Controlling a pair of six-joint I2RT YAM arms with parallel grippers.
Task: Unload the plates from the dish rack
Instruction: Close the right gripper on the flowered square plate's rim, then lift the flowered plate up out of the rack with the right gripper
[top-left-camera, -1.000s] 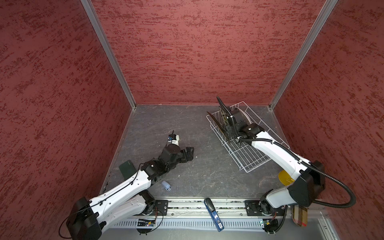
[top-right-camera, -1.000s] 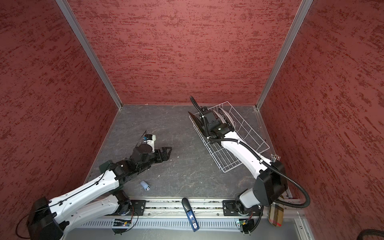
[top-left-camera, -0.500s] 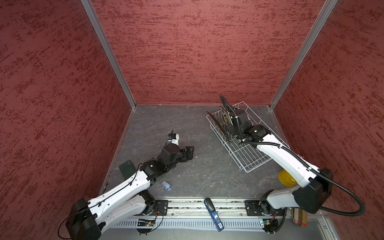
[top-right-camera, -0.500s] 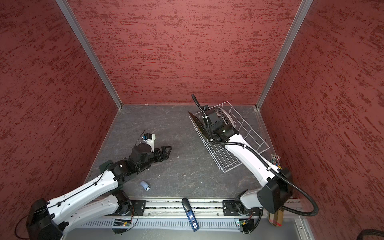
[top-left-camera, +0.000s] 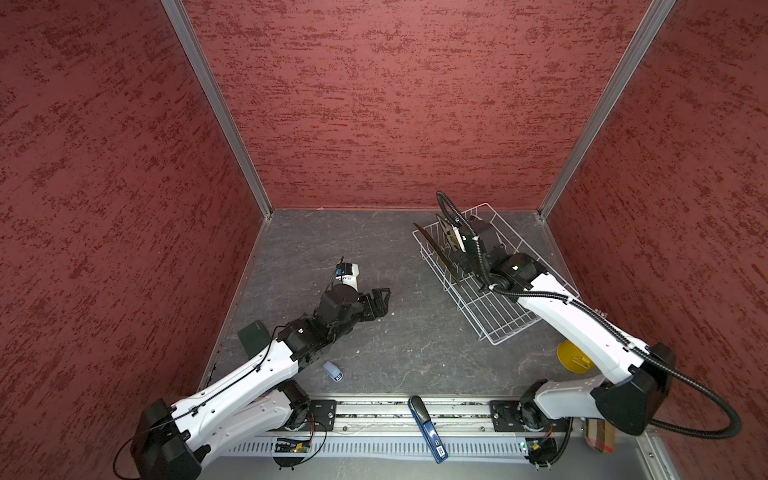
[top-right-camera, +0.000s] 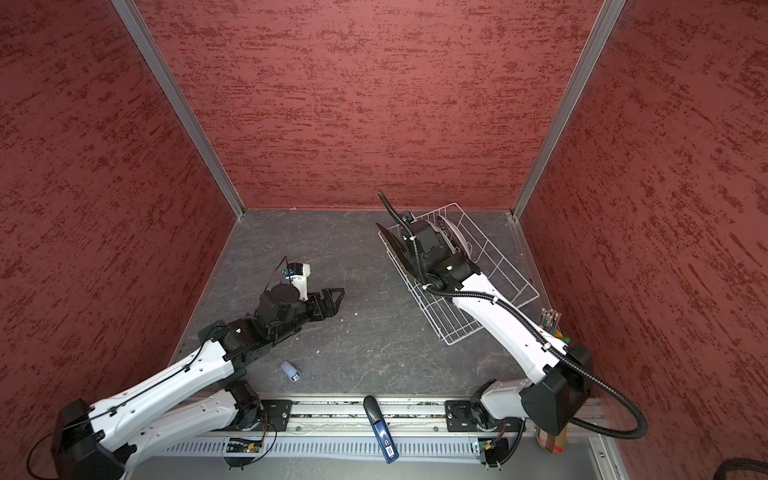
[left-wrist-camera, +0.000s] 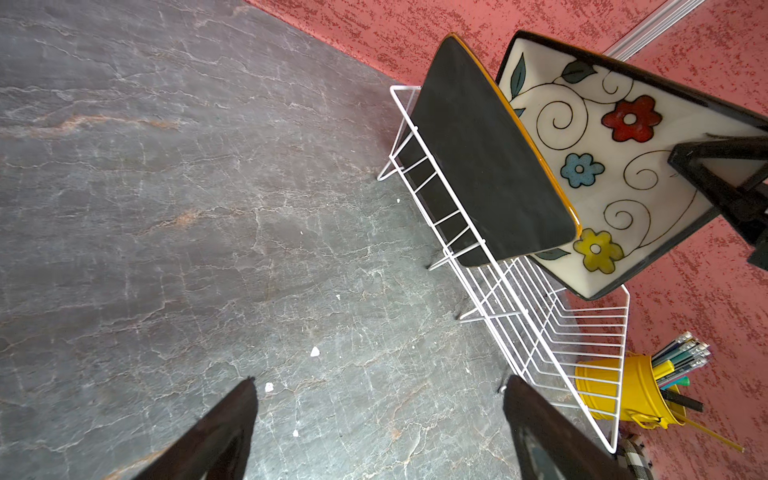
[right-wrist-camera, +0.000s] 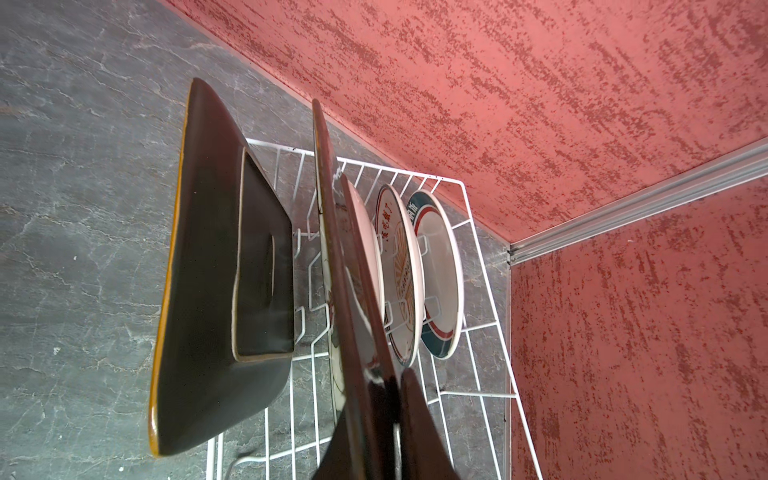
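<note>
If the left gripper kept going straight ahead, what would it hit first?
Likely the long side of the white wire dish rack, near the dark brown square plate, after crossing grey table; depth unclear.

In the dish rack (right-wrist-camera: 478, 332), the orange-sunburst plate (right-wrist-camera: 401, 266) carries red Chinese characters along its rim. The teal-rimmed plate (right-wrist-camera: 440, 270) beside it, nearer the rack's corner, shows two dark ones (all too tilted for me to read). The blue tool (top-left-camera: 428, 428) well outside the rack has a white label, its print too small.

R tool (top-left-camera: 459, 250) in rack (top-left-camera: 500, 321), prob. on plate (top-left-camera: 447, 229)
</note>
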